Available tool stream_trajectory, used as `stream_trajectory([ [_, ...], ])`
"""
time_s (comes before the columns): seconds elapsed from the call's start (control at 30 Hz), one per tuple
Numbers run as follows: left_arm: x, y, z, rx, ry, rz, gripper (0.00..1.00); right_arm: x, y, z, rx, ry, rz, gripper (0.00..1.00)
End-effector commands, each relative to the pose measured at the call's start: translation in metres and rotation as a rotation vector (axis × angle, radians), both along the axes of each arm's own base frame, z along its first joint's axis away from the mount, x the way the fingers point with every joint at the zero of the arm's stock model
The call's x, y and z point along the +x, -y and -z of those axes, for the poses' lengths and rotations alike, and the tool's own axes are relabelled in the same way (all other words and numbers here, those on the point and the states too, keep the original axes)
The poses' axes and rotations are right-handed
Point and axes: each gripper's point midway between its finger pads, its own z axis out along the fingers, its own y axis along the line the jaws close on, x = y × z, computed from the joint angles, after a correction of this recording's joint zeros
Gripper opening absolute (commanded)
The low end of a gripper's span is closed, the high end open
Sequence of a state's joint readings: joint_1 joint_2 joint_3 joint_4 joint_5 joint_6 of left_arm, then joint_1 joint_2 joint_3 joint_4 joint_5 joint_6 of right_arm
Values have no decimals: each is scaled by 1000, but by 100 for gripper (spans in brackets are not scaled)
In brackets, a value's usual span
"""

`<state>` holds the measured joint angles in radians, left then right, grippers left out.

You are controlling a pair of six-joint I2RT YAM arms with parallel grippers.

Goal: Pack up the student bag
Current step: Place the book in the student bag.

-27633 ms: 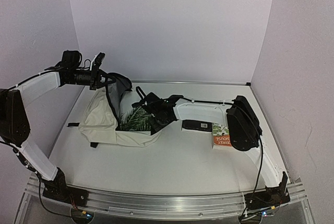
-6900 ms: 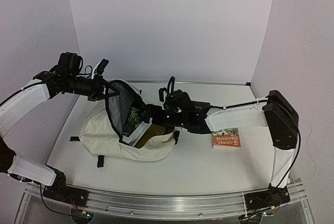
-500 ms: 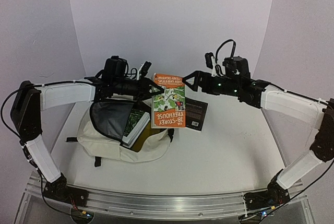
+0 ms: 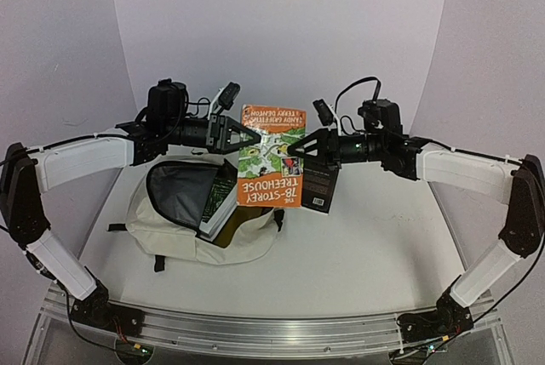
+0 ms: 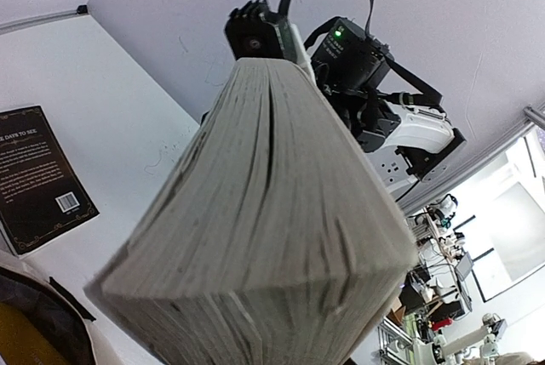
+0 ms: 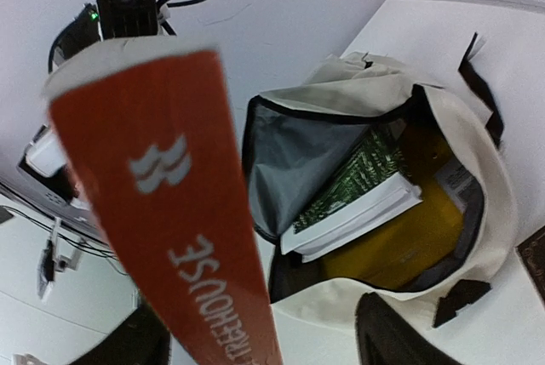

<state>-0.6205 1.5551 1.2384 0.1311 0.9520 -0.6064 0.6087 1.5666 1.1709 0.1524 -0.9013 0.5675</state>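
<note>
Left tool [image 4: 245, 137] is raised above the surface [image 4: 366, 246] and clamped on the page-edge side of an orange book [image 4: 271, 161]. The book hangs upright in the air, cover toward the top camera. Right tool [image 4: 295, 151] is level with the left one and faces it from the opposite side, at the book's spine. Its jaws are apart, straddling the spine, with a gap showing on one side in the right wrist view, so no grip there. Student bag [image 4: 174, 229] lies on the surface below the left tool, and lower and off to the left of the right tool, touching neither. Its mouth gapes open, grey lining showing, with a green-covered book [image 6: 358, 182] and a yellow item [image 6: 400, 246] inside. A black book [image 4: 319, 185] lies flat on the surface under the right tool, near the bag.
</note>
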Motion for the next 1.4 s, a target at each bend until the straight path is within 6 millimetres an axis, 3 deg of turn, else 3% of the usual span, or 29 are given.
stream_trajectory([
  [0.0,-9,-2,-39,-123,112,52,0,-17,-24,-13,75,8,-117,51],
  [0.07,-8,-1,-38,-132,107,50,0,-23,-33,-21,103,19,-128,41],
  [0.17,-4,-2,-32,-109,90,13,3,-19,-34,-33,169,17,-84,17],
  [0.23,6,-6,-24,-42,83,-66,21,-12,-31,-37,187,-4,-31,2],
  [0.33,25,-26,-8,106,71,-243,58,-1,-26,-28,181,-86,48,0],
  [0.37,31,-36,-5,140,62,-297,67,0,-25,-22,175,-126,65,0],
  [0.47,50,-76,6,221,2,-457,82,1,-23,9,147,-275,102,0],
  [0.6,62,-127,20,359,-25,-646,93,-2,-17,48,99,-422,158,0],
  [0.8,65,-180,28,534,23,-819,100,-1,-26,90,38,-558,180,0],
  [0.97,70,-218,58,611,-52,-890,100,10,-30,119,0,-629,231,0],
  [1.17,72,-238,91,670,-122,-914,100,22,-36,151,-41,-693,276,0],
  [1.37,71,-246,118,709,-184,-896,100,35,-39,167,-52,-733,329,0],
])
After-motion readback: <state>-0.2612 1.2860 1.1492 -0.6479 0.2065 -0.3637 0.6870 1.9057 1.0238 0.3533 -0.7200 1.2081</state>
